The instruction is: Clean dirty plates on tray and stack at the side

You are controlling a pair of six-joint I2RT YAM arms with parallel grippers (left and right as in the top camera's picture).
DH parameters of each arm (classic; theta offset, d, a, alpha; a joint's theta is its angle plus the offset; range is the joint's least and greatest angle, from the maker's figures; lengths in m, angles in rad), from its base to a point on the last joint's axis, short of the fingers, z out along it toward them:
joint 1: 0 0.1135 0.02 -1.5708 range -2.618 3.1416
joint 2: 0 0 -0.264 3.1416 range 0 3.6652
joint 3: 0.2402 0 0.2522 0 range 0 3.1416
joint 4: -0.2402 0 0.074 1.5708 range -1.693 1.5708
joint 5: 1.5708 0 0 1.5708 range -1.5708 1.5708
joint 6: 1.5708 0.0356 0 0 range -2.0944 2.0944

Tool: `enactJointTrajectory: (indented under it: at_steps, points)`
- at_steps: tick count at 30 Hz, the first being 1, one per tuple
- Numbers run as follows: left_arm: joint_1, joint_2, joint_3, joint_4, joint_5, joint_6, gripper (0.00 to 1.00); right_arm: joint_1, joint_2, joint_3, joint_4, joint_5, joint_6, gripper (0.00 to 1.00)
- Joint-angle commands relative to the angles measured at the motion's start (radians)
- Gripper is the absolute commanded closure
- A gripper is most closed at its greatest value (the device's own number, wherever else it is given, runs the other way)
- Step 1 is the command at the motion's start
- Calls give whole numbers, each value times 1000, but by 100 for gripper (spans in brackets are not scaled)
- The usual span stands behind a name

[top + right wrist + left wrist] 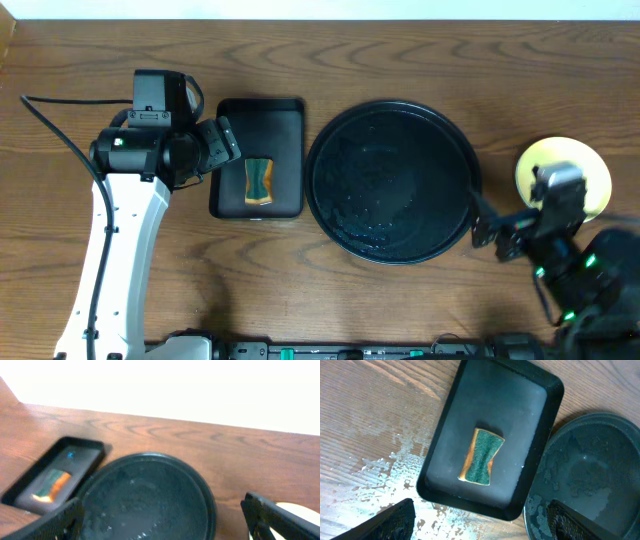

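The large round black tray [392, 180] lies in the middle of the table, wet and holding no plates; it also shows in the left wrist view [590, 475] and the right wrist view [145, 500]. A pale yellow plate [585, 170] lies on the table right of the tray, partly hidden by the right arm; any plates beneath it cannot be told. A sliver of it shows in the right wrist view [295, 508]. My left gripper [222, 142] is open and empty above the small tray's left edge. My right gripper [495, 235] is open and empty beside the tray's right rim.
A smaller rectangular black tray [285, 125] left of the round tray holds a green-and-yellow sponge [259, 181], seen also in the left wrist view [482, 456]. Wet patches [395, 475] lie on the wood by it. The table's far edge meets a white wall.
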Motion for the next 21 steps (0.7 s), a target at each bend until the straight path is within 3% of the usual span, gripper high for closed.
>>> enactJointTrajectory:
  at_steps: [1, 6, 10, 15, 19, 21]
  points:
    - [2, -2, 23, -2, -5, -1, 15, -5, -152, -245, 61, 43, -19, 1]
    - [2, -2, 23, -2, -5, -1, 15, -5, -423, -509, 194, 80, -20, 1]
    - [2, -2, 23, -2, -5, -1, 15, -7, -543, -603, 242, 80, -21, 1]
    - [2, -2, 23, -2, -5, -1, 15, -5, -537, -678, 351, 80, -20, 1]
    - [2, -2, 23, -2, -5, -1, 15, -5, -538, -831, 590, 83, -20, 1]
    - [2, -2, 23, -2, -5, -1, 15, -5, -537, -827, 560, 89, -21, 1]
